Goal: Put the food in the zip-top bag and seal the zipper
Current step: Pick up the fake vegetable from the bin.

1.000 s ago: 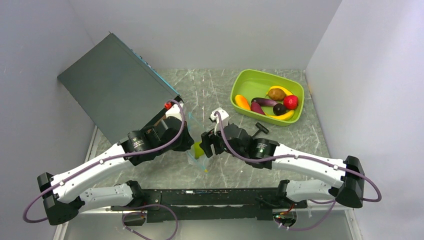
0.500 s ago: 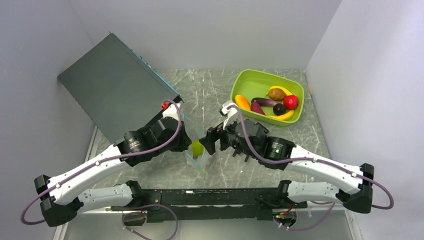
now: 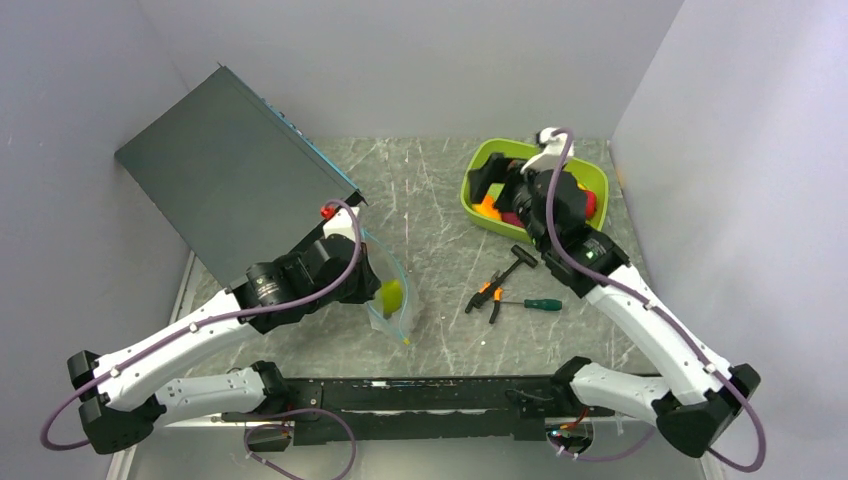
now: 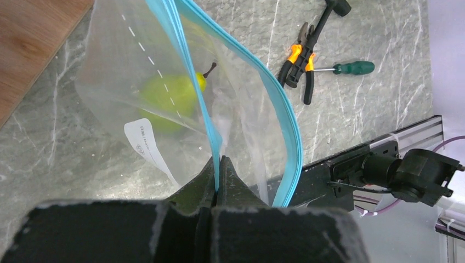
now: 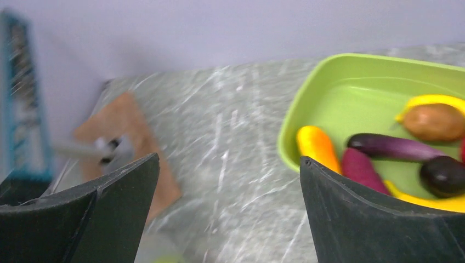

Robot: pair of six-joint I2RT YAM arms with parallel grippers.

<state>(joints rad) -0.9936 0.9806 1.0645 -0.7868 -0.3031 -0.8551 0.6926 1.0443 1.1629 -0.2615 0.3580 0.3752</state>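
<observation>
The clear zip-top bag [image 3: 392, 300] hangs at the table's middle with its mouth open. My left gripper [image 4: 219, 163] is shut on one side of its blue-green zipper [image 4: 189, 60]; the other zipper side [image 4: 285, 126] bows away. A green pear [image 4: 170, 96] lies inside the bag [image 4: 109, 66]. My right gripper [image 3: 482, 186] hovers open and empty over the lime-green tray's left end. In the right wrist view that gripper [image 5: 229, 159] faces an orange piece [image 5: 318, 145], a purple one [image 5: 392, 147], a brown one [image 5: 433, 123] and a dark plum [image 5: 444, 175].
The lime-green tray [image 3: 597, 170] stands at the back right, largely covered by my right arm. Black-and-orange pliers [image 3: 487, 297], a green-handled screwdriver [image 3: 532, 303] and a black tool [image 3: 520, 258] lie right of the bag. A big dark slab [image 3: 230, 180] leans at the back left.
My right gripper opened wider, left the bag and swung back right over the tray. The green pear stayed in the bag. The left gripper kept its hold.
</observation>
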